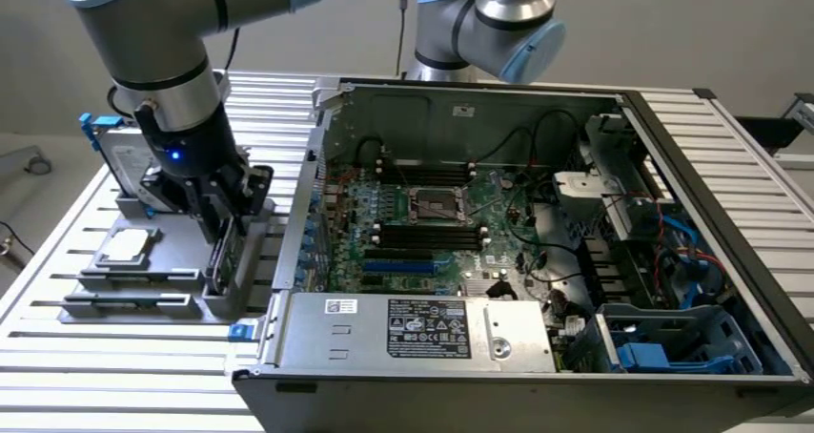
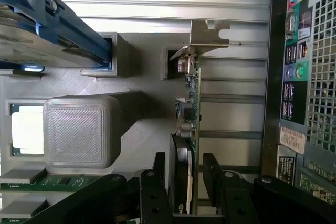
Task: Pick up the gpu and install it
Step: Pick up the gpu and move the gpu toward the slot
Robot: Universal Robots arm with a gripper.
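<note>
**Desk:** Where is the gpu [image 2: 195, 103] sitting?

**Photographer:** It is standing on edge in a slot of the grey printed holder [image 2: 142, 129]. Its green board is facing the computer case [image 2: 310, 103] and its black shroud is facing away. Its silver end bracket [image 2: 209, 32] is at the end far from the gripper.

**Desk:** And the gripper [image 2: 184, 167]?

**Photographer:** It is hanging over the card with its jaws spread. One black finger [image 2: 158, 169] is flanking each face with a slim gap on either side, so it is pinching nothing.

**Desk:** What is lying around it?

**Photographer:** The holder is resting on the slatted metal table [image 1: 76, 357], to the exterior view's left of the open case. A silver hard drive in a blue frame [image 1: 117, 152] is standing at the holder's far end. A small square silver chip [image 1: 128, 246] is lying in its own recess near the gripper. Inside the case, the motherboard [image 1: 426, 214] is lying exposed.
</note>
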